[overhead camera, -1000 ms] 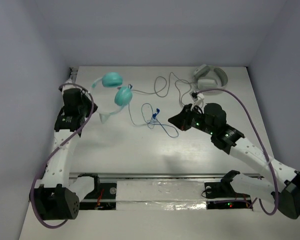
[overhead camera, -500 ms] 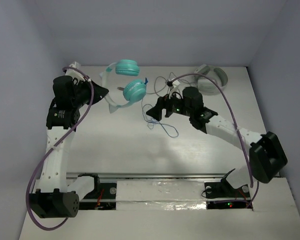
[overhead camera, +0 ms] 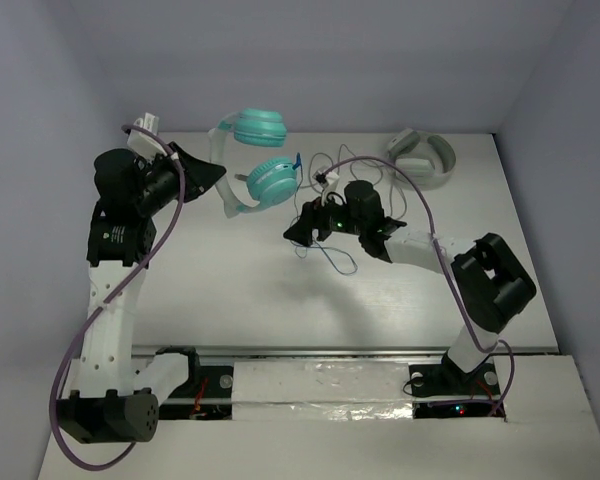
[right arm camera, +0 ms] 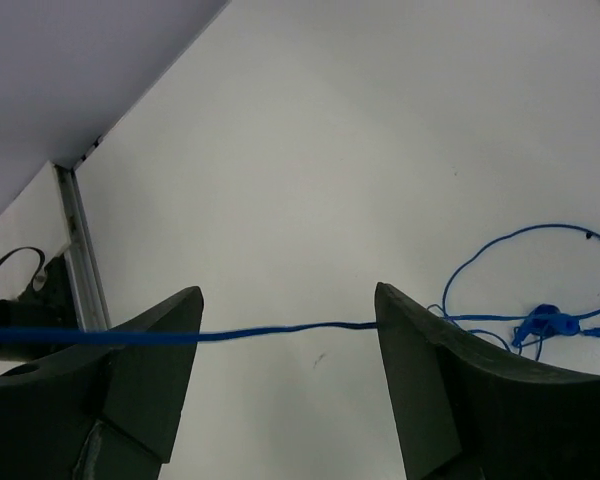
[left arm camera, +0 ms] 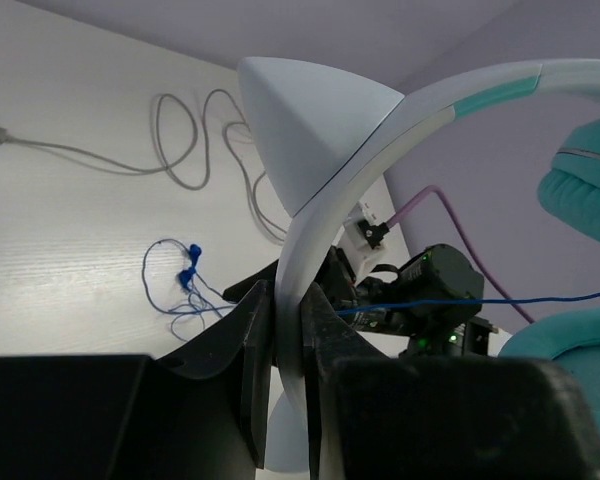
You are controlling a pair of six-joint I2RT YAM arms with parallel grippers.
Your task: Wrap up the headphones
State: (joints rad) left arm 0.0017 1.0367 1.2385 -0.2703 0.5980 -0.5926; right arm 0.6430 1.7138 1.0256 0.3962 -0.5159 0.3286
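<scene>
The headphones (overhead camera: 265, 180) hang in the air at the back left, teal ear cups one above the other. My left gripper (overhead camera: 212, 176) is shut on their white headband (left arm camera: 320, 215), which is pinched between the jaws; an ear cup (left arm camera: 585, 195) shows at the right edge. A thin blue cable (overhead camera: 298, 195) drops from the lower cup to a loose tangle (overhead camera: 322, 252) on the table. My right gripper (overhead camera: 298, 228) is open just right of the cups. In the right wrist view the blue cable (right arm camera: 280, 329) runs straight across the gap between the fingers (right arm camera: 155, 350), unpinched.
Grey-white headphones (overhead camera: 425, 155) lie at the back right, their grey cable (overhead camera: 332, 168) looping across the back of the table behind my right arm. The rest of the blue cable is heaped on the table (right arm camera: 545, 320). Walls close in on the back and sides.
My right gripper went from shut to open and moved left toward the ear cups. My left arm raised the headphones and carried them right.
</scene>
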